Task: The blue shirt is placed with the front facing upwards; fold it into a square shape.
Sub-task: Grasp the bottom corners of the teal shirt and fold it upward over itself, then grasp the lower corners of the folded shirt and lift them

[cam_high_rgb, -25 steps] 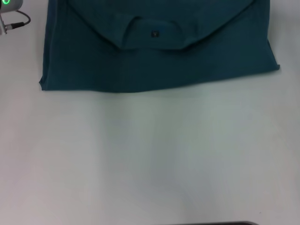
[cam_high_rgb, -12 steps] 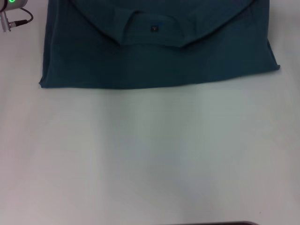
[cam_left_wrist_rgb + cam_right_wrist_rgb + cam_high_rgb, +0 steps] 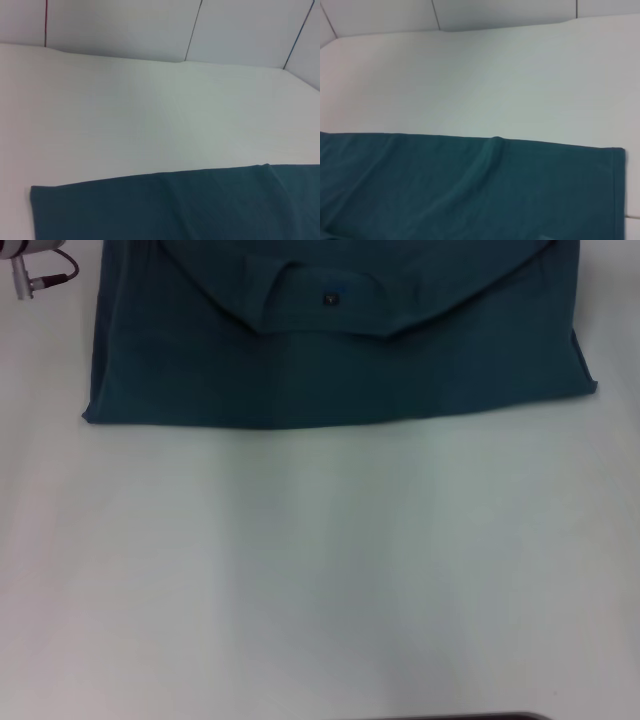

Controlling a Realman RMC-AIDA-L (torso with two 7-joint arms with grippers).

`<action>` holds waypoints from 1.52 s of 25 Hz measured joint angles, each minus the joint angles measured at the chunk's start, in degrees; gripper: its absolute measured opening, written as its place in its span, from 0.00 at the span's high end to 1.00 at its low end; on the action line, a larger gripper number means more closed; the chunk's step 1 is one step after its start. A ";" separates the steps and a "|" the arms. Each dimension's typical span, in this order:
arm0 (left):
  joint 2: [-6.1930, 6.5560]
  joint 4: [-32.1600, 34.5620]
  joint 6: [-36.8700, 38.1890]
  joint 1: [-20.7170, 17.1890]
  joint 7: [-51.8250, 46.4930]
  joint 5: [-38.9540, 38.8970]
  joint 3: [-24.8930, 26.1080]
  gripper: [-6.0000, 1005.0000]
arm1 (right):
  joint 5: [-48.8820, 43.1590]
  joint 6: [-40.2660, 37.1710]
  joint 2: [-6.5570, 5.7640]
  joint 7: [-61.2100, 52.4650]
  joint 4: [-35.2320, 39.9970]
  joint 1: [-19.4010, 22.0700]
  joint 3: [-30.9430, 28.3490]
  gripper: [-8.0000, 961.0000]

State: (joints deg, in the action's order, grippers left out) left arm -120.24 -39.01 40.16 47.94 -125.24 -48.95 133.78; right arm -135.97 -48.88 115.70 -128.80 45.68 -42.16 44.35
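White table (image 3: 320,570): matte, pale surface filling the near half of the head view; a dark strip shows at the very near edge, what it is cannot be told.
Table finish: faint bluish cast in the middle of the near half, no marked seams on the top.
Blue shirt (image 3: 340,360): dark teal cloth lying flat on the far half of the table, folded; its near folded edge runs almost straight across, side to side.
Shirt corners: near left corner squared off, near right corner juts out a little toward the right edge.
Collar (image 3: 320,310): round ribbed neck turned over onto the upper layer, curved edge pointing toward the near side.
Neck label (image 3: 331,300): small dark tag inside the collar.
Left arm (image 3: 30,260): only a grey piece with a cable shows at the far left corner; fingers not visible, open or closed cannot be told.
Right gripper: not seen in any view.
Left wrist view: shirt edge (image 3: 175,210) with bare table beyond.
Right wrist view: shirt (image 3: 470,190) with a soft ridge in the cloth.
Room: pale wall panels (image 3: 240,30) with thin dark seams behind the table's far edge.
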 joint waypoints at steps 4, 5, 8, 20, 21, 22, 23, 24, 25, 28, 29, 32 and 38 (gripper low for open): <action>0.14 1.00 -0.42 0.26 -0.27 0.07 -0.16 0.87 | -0.06 0.62 -0.06 0.22 -1.50 -0.54 1.61 0.88; 0.42 1.76 -0.36 0.45 -0.40 0.02 -0.11 0.86 | -0.07 0.81 -0.30 0.23 -2.31 -0.73 2.35 0.88; 1.67 5.40 -0.80 1.51 -0.55 -0.02 -0.02 0.83 | -0.69 1.01 -1.17 0.12 -4.78 -1.32 5.45 0.88; 3.73 6.37 0.10 1.12 -5.87 3.24 -0.61 0.63 | -10.01 -0.36 -2.10 -7.13 -4.16 -1.98 6.73 0.76; 3.71 5.74 0.35 0.68 -6.38 3.75 -0.49 0.61 | -10.01 -0.98 -2.33 -7.58 -3.52 -1.67 6.64 0.72; 3.59 4.88 0.59 0.17 -6.78 4.01 -0.42 0.59 | -10.00 -1.66 -2.50 -8.02 -2.57 -1.31 6.48 0.67; 3.40 3.96 0.74 -0.31 -7.06 4.01 -0.42 0.55 | -9.94 -2.26 -2.59 -8.27 -1.30 -0.80 6.23 0.62; 3.01 2.26 1.04 -1.24 -7.55 4.00 -0.51 0.52 | -9.82 -3.03 -2.59 -8.49 0.24 -0.23 5.86 0.57; 2.66 0.76 1.38 -1.98 -7.94 4.01 -0.57 0.48 | -9.66 -3.78 -2.51 -8.61 1.90 0.41 5.35 0.52; 1.96 -2.91 3.97 -3.70 -8.23 3.69 -0.29 0.38 | -8.75 -7.12 -2.17 -8.40 5.91 1.35 3.30 0.34; 1.88 -4.11 5.73 -4.17 -8.51 3.51 -0.17 0.32 | -8.29 -8.57 -2.16 -8.27 6.73 1.42 2.72 0.26; 2.16 -8.11 15.35 -6.53 -10.11 2.47 1.01 0.15 | -5.72 -14.02 -2.12 -7.08 8.17 1.86 0.99 0.13; 2.35 -12.08 27.75 -11.63 -8.47 -4.32 7.28 0.07 | 10.02 -23.74 -0.54 6.76 8.51 8.67 -2.89 0.02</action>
State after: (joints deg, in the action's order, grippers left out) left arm -117.89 -51.09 67.91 36.31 -133.71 -53.27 141.05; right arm -125.95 -72.63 115.15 -122.05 54.18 -33.50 41.46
